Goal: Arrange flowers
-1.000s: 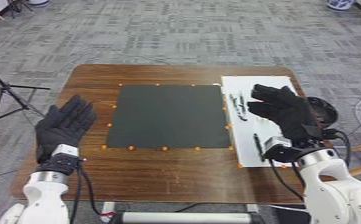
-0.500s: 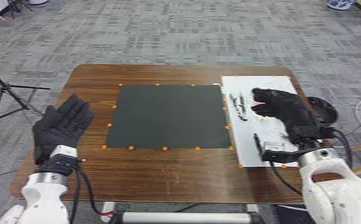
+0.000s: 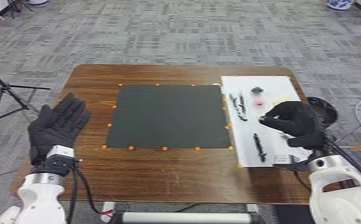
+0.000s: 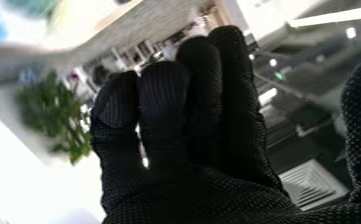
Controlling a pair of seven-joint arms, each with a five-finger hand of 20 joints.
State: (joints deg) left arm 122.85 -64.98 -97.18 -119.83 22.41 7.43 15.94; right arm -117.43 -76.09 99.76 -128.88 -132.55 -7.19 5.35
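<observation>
Over the right part of the white sheet (image 3: 239, 150), my right hand (image 3: 294, 120) is turned, with a small pale spot beside its fingertips that I cannot identify. In the right wrist view the right hand (image 4: 190, 150) has relaxed fingers, fairly straight, with nothing held between them and the thumb. A dark bluish flower piece (image 3: 256, 90) and a pink one (image 3: 259, 102) lie on the sheet beyond the hand. Thin black stems (image 3: 241, 107) lie to their left, and another dark stem (image 3: 259, 147) nearer the robot. My left hand (image 3: 56, 126) rests open at the table's left side.
A dark square mat (image 3: 168, 117) with orange markers around it covers the middle of the brown table (image 3: 185, 175). A round black object (image 3: 325, 111) stands at the right edge, partly behind the right hand. A small whitish piece (image 3: 283, 159) sits by the right wrist.
My right hand has drawn back toward the robot and turned, uncovering the bluish and pink pieces on the sheet. The left hand has shifted only slightly.
</observation>
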